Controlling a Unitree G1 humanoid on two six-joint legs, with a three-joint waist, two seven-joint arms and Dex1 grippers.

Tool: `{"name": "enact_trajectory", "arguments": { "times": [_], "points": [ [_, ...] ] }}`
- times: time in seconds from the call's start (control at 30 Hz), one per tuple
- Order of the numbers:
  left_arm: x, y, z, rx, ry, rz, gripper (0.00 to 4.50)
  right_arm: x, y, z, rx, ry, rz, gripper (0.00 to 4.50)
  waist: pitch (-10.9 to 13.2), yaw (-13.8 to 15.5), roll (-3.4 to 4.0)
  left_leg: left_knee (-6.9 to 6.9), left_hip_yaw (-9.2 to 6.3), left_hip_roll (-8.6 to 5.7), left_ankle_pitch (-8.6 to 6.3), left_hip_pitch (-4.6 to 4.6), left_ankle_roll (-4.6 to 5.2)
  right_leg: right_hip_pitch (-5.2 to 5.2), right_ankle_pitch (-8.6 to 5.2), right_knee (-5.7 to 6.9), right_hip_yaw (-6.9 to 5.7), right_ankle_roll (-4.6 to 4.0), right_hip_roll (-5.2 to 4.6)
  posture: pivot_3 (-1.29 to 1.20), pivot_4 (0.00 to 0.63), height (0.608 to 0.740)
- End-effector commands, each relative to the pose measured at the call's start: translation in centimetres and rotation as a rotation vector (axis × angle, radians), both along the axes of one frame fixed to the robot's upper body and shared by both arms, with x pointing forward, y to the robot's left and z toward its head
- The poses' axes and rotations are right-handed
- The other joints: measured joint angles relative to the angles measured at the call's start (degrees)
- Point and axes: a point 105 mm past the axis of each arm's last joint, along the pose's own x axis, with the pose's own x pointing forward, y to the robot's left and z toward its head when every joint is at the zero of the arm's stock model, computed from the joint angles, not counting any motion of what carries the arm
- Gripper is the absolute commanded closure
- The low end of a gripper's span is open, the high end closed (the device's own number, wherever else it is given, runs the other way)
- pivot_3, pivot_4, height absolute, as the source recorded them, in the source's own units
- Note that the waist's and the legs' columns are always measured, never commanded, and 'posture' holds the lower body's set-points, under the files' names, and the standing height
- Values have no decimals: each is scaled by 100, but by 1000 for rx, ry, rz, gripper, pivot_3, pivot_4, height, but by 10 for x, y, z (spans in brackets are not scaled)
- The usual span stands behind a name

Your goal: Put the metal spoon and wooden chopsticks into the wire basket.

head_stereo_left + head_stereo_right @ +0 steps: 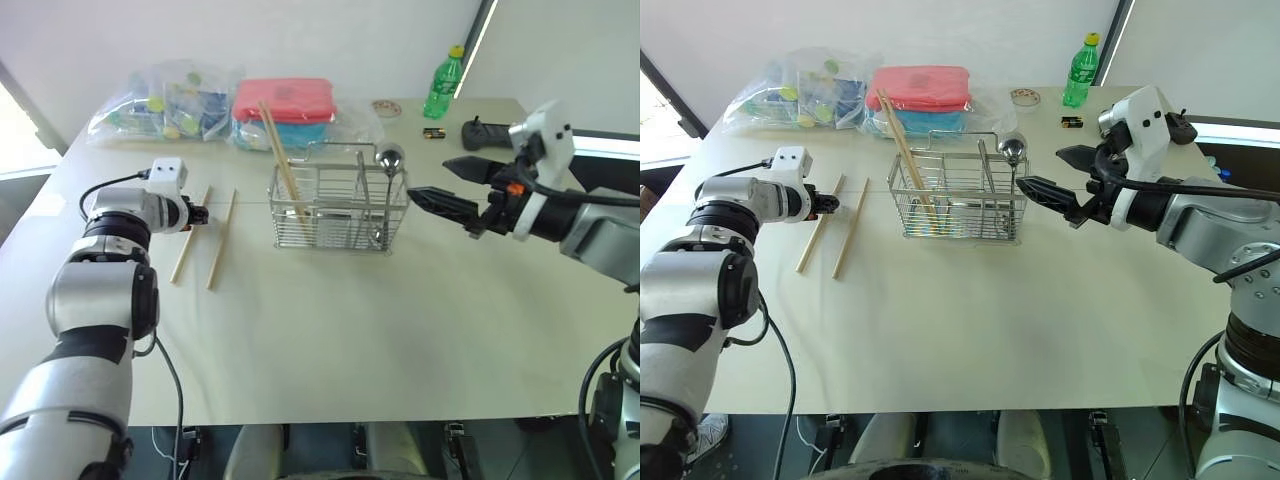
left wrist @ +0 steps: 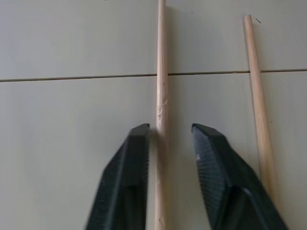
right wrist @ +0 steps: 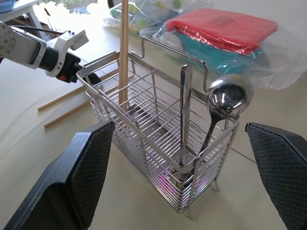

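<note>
The wire basket (image 1: 340, 205) stands mid-table. The metal spoon (image 3: 229, 96) rests in its right end, bowl up, beside another metal handle (image 3: 184, 110). Two wooden chopsticks (image 1: 280, 160) lean inside the basket's left end. Two more lie flat on the table to its left: one (image 2: 161, 72) runs between the fingers of my left gripper (image 2: 170, 129), which is open with a gap on both sides; the other (image 2: 254, 76) lies just beside it. My right gripper (image 1: 428, 178) hovers wide open to the right of the basket, above the table, holding nothing.
Along the far edge sit clear plastic bags (image 1: 165, 100), a red-lidded box (image 1: 283, 100), a tape roll (image 1: 386, 107), a green bottle (image 1: 444, 84), a small battery (image 1: 433, 132) and a black controller (image 1: 485, 133). Bare tabletop lies in front of the basket.
</note>
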Motion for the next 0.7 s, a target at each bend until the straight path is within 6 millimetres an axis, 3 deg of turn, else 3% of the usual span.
{"name": "enact_trajectory", "arguments": {
  "times": [0.03,0.27,0.4,0.5,0.6,0.7],
  "points": [
    [5,-2,15,-20,-35,2,4451,-5,-3,12,-3,-53,1,0,0,-1,0,0,0,0,0,0,0,0,0,0,0,0,0,0,150,708],
    [4,-1,16,-34,-36,12,4451,-7,-2,9,-19,-47,13,0,0,-5,0,4,0,0,0,0,0,0,0,3,0,1,0,0,150,708],
    [12,7,36,-30,-142,46,4451,-6,-5,9,-20,-48,4,0,0,-4,0,4,0,0,0,0,0,1,1,2,0,1,0,0,150,708],
    [25,11,82,13,-376,38,4451,-9,-7,5,-42,-44,3,0,1,-1,-3,5,0,0,0,0,0,0,1,2,0,1,0,0,150,708],
    [28,-3,139,-127,-619,-37,4451,-15,-9,-1,-73,-25,24,0,7,13,-12,5,-1,1,1,-3,-2,0,1,0,0,1,0,0,150,708],
    [19,-26,192,-273,-834,-160,4451,-20,-13,-6,-111,-10,34,0,7,12,-12,7,0,-2,4,-10,-9,1,6,-6,-1,9,-7,0,150,708]
  ]
}}
